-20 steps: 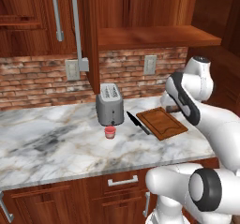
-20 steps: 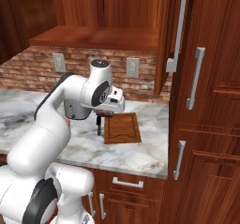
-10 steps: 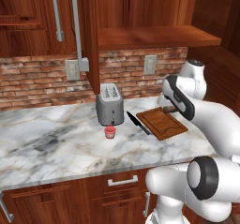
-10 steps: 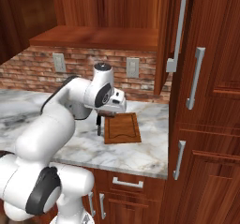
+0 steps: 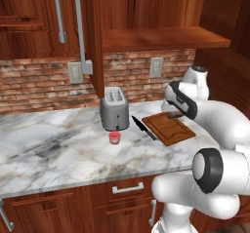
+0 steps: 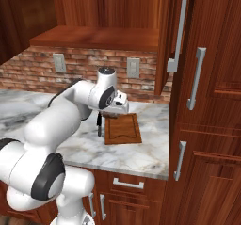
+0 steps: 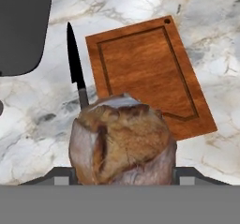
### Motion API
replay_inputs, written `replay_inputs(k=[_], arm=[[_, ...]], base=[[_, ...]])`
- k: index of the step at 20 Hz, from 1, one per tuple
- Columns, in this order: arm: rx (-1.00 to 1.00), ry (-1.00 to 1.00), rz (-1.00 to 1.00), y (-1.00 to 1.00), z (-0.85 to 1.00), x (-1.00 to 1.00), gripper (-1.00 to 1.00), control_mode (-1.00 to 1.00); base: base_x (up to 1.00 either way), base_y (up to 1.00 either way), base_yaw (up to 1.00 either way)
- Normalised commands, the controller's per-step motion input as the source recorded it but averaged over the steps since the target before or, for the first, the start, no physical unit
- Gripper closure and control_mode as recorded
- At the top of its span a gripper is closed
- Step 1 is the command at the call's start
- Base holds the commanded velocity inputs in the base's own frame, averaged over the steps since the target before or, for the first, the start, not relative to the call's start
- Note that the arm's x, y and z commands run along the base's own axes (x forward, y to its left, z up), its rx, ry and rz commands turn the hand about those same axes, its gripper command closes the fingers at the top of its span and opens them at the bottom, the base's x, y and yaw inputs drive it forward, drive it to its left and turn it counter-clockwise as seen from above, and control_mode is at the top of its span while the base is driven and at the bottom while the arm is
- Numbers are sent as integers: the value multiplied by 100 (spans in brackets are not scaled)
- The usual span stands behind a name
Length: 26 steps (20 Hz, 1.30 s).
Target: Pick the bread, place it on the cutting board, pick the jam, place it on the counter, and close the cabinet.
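Observation:
My gripper (image 7: 123,172) is shut on the bread (image 7: 123,141), a brown mottled bun that hides most of the fingers. It hangs above the counter (image 7: 220,40) at the near left corner of the cutting board (image 7: 150,73). The reddish-brown board (image 5: 168,127) lies right of the toaster, and my hand (image 6: 115,107) hovers over its back left edge (image 6: 123,129). A small red jam (image 5: 114,137) jar stands on the counter (image 5: 53,149) just in front of the toaster. The cabinet (image 5: 95,37) door stands open, edge-on, above the toaster.
A black knife (image 7: 75,63) lies along the board's left side, also seen as the knife (image 5: 144,127) between toaster and board. The silver toaster (image 5: 114,114) stands at the brick wall. A tall cabinet front (image 6: 207,101) with bar handles closes off the counter's right end.
The arm's elbow has swung out to the right and the hand has shifted slightly over the board, the bread still held. Jam, knife and board have not moved.

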Motion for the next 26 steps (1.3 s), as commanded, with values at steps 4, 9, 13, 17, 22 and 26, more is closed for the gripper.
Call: replay_inputs(k=[4, 9, 13, 17, 22, 26], arm=[[0, 0, 0, -5, -24, 28, 100, -100], [0, 0, 0, -5, -28, 26, 100, -100], [0, 0, 0, -5, -34, 22, 100, -100], [0, 0, 0, -5, -33, 23, 100, -100], [0, 0, 0, -5, -31, 23, 100, -100], [0, 0, 0, -7, -24, 24, 100, -100]], base=[[0, 0, 0], [0, 0, 0], [0, 0, 0], [0, 0, 0], [0, 0, 0], [0, 0, 0]])
